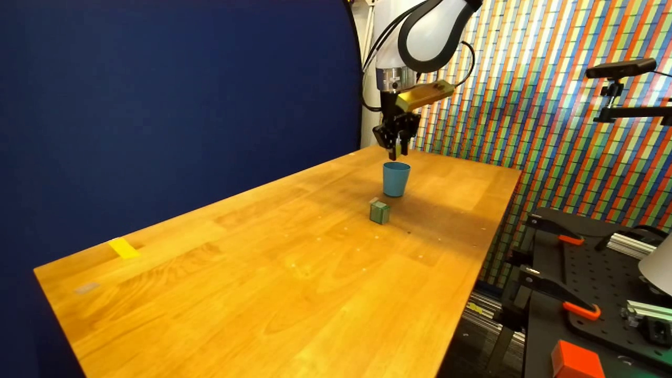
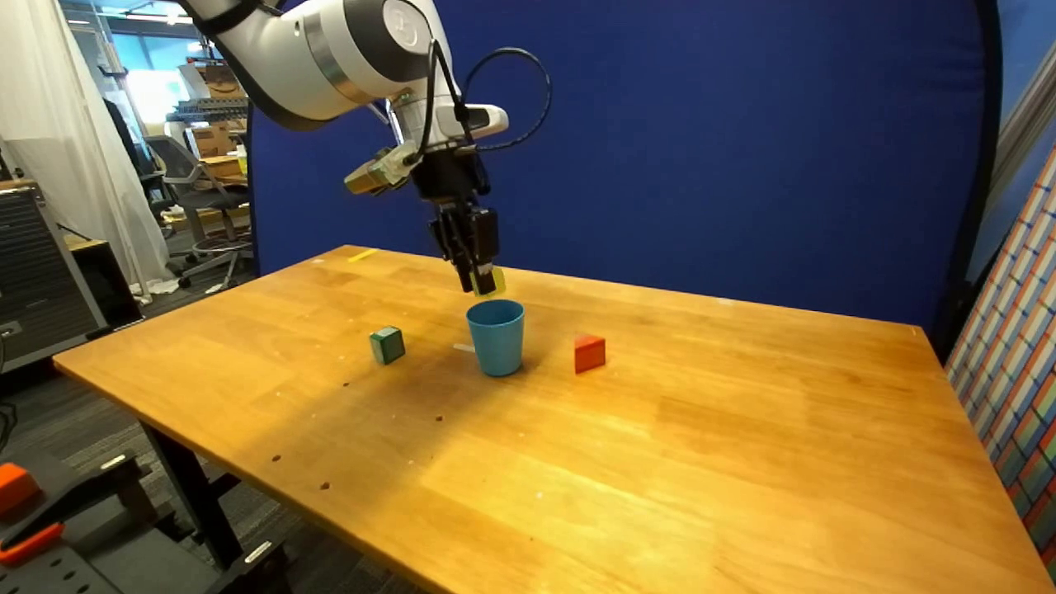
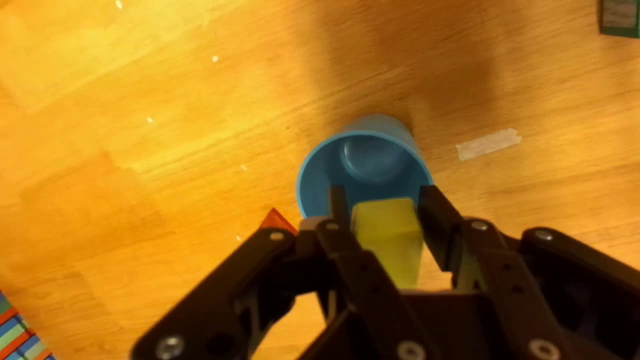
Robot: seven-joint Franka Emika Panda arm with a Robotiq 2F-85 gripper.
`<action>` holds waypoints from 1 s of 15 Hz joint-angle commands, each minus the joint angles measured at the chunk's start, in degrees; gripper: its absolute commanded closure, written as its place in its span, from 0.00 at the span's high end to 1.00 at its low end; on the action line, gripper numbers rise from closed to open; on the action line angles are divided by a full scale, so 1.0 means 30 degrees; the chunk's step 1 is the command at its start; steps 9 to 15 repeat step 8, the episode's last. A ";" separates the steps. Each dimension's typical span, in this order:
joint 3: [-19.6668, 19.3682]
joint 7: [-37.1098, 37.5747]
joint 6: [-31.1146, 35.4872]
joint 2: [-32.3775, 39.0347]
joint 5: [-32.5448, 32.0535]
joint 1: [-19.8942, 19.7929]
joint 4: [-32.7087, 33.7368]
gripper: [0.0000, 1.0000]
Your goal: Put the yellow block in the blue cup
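The yellow block [image 3: 387,225] sits between the fingers of my gripper [image 3: 383,192], which is opening. In both exterior views the gripper [image 1: 398,153] points down with the yellow block [image 2: 498,283] just above the blue cup [image 2: 497,342]. The blue cup [image 1: 396,181] stands upright on the table, apart from the gripper. In the wrist view the cup [image 3: 311,175] opens toward the camera behind the block, and its bare blue bottom shows. The fingers and block hide the cup's near rim there.
A green block [image 1: 379,212] stands on the wooden table [image 2: 701,462] to one side of the cup. A red block [image 2: 589,353] stands on the opposite side; the left finger partly covers it in the wrist view. Yellow tape [image 1: 124,248] marks the table's far end.
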 commanded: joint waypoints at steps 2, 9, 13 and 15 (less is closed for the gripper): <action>0.0320 -0.0122 0.0570 -0.0351 0.0096 -0.0725 -0.0495 0.82; 0.0970 -0.1069 0.0075 0.0007 0.1591 -0.1076 -0.0425 0.98; 0.0970 -0.1069 0.0075 0.0007 0.1591 -0.1076 -0.0425 0.98; 0.0970 -0.1069 0.0075 0.0007 0.1591 -0.1076 -0.0425 0.98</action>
